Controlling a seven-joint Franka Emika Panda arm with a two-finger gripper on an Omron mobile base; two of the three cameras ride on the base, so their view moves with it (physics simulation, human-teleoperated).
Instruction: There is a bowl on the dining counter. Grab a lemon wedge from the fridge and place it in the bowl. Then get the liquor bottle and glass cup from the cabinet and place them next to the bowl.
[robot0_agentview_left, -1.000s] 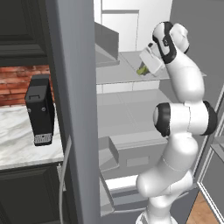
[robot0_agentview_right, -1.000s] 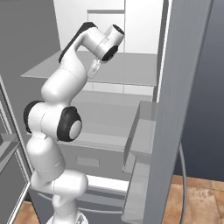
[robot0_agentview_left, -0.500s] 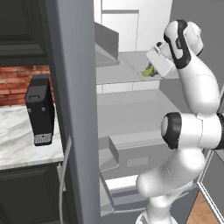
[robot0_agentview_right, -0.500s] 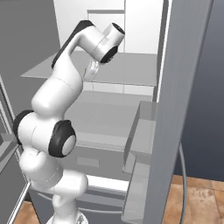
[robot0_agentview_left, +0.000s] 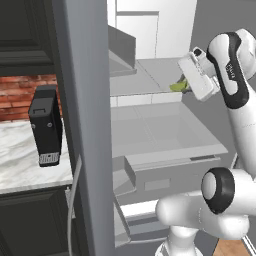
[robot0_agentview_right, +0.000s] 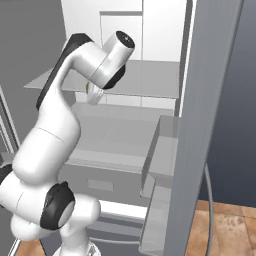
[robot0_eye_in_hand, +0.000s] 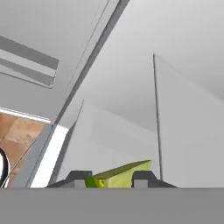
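A red brick wall (robot0_agentview_left: 20, 97) backs a marble worktop (robot0_agentview_left: 20, 155); terracotta floor tiles (robot0_agentview_right: 225, 230) lie below.

fridge (robot0_agentview_left: 165, 130) shelf: open above and in front | left: open door (robot0_agentview_left: 82, 125) blocks | right: door bin (robot0_agentview_right: 162, 150)

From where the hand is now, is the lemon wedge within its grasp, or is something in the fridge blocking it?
Yes. The lemon wedge is already held between the fingertips of the hand off the fridge shelf.
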